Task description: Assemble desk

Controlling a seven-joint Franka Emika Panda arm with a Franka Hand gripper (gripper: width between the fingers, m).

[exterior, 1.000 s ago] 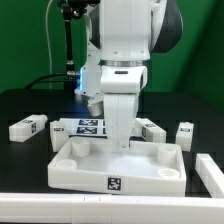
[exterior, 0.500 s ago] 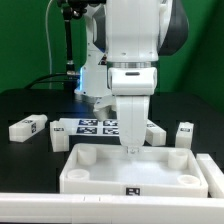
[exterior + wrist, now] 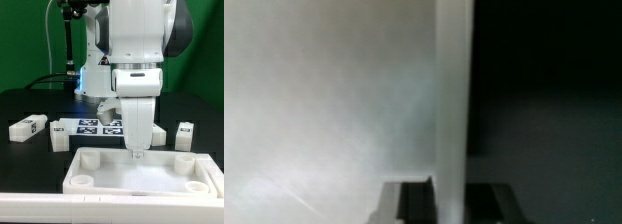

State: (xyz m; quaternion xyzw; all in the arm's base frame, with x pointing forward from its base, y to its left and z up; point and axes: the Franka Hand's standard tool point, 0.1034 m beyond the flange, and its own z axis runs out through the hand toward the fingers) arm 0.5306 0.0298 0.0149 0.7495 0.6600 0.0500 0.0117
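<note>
Desk top point(image 3: 140, 189) is lying open side up on the black bench point(image 3: 30, 165). Its long axis is running from nine to three o'clock across the exterior view, counting twelve as away from that camera.

The pincer point(image 3: 137, 152) is hanging straight down from the arm and pinching the far rim point(image 3: 103, 151) about midway along its length. In the wrist view the thin white wall point(image 3: 452, 90) is rising out of the pressed-together pincer point(image 3: 438, 203), with pale tray floor on one side and dark bench on the other.

From the pincer, then, nearly the whole tray is spreading toward six o'clock, with roughly equal lengths reaching out to nine and three. I am judging that any pull or push now will be acting across the short axis. A grip this central should be keeping the top from swinging round.

Further out, beyond the rim, the loose legs are waiting. One leg point(image 3: 28, 127) and a second leg point(image 3: 62, 138) are sitting at about ten o'clock, and a third leg point(image 3: 184, 132) is at about two. The marker board point(image 3: 92, 125) is lying near eleven, well clear of the rim.
</note>
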